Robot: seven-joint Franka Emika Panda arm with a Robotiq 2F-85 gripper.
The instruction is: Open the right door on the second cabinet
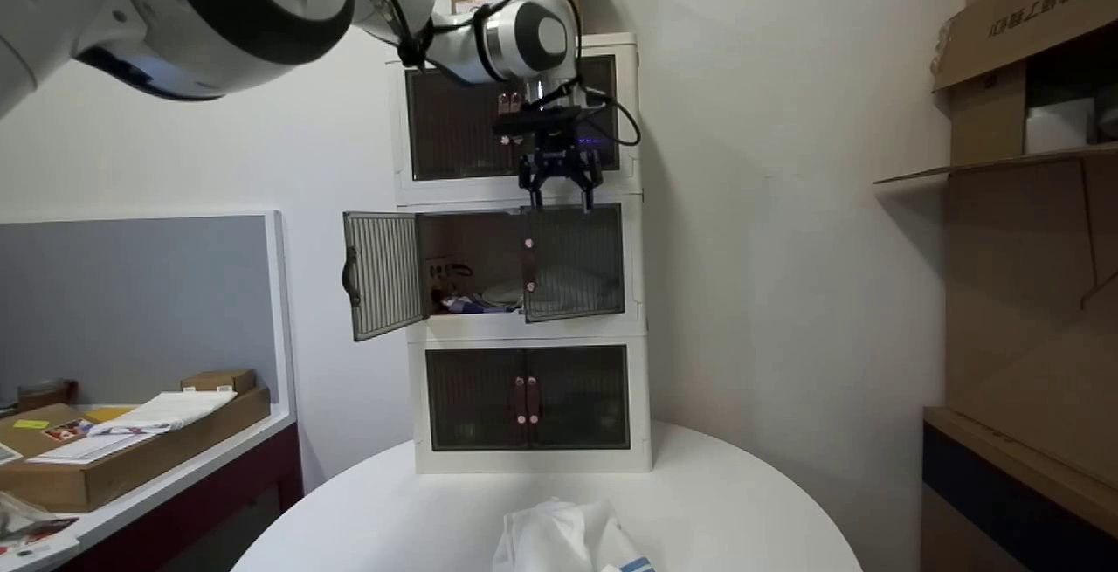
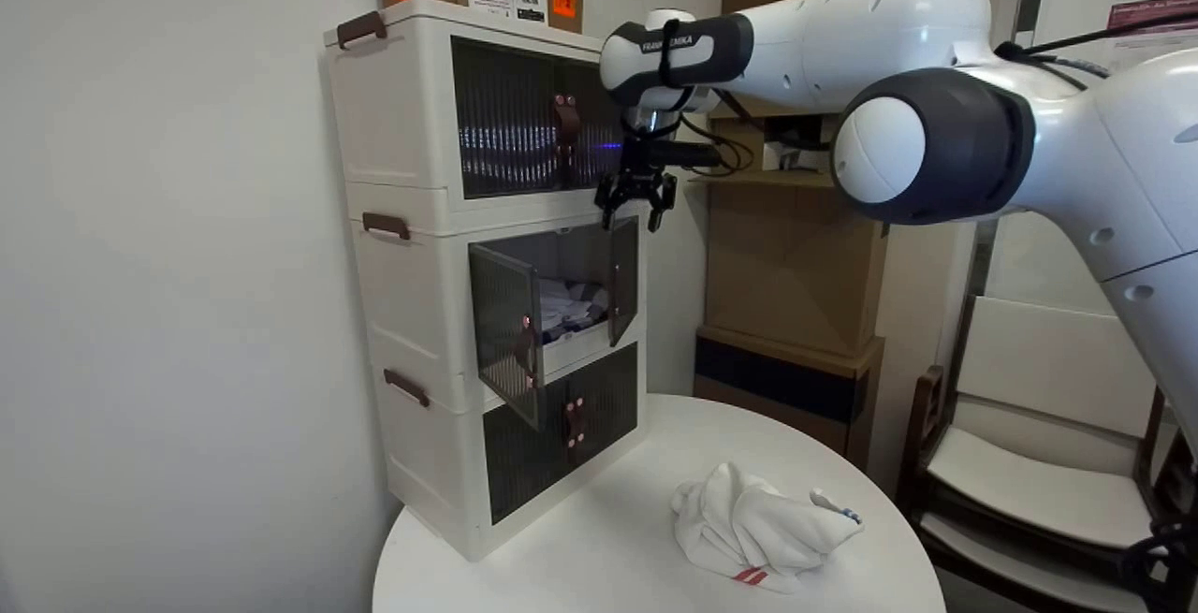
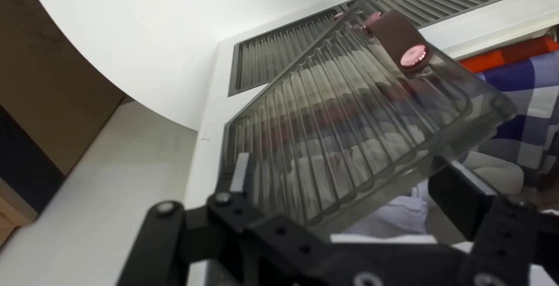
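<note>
The second cabinet [image 1: 454,327] is the middle white unit of the stack; its wall also shows in an exterior view [image 2: 412,290]. Its right door [image 1: 576,262], a ribbed clear pane, stands partly open, swung out a little, as an exterior view [image 2: 625,281] and the wrist view [image 3: 332,124] show. Its dark-red handle [image 3: 397,41] has pink studs. My gripper [image 1: 562,205] points down, open and empty, at the door's top edge; it also shows in an exterior view [image 2: 632,225]. In the wrist view its fingers [image 3: 349,172] lie to either side of that edge; contact cannot be told.
The left door [image 1: 384,275] of the same unit stands wide open. Folded cloths [image 2: 571,304] lie inside. Closed units sit above [image 2: 505,117] and below [image 1: 528,458]. A white cloth [image 2: 758,524] lies on the round white table [image 2: 580,576]. Cardboard boxes [image 1: 1013,292] stand at the side.
</note>
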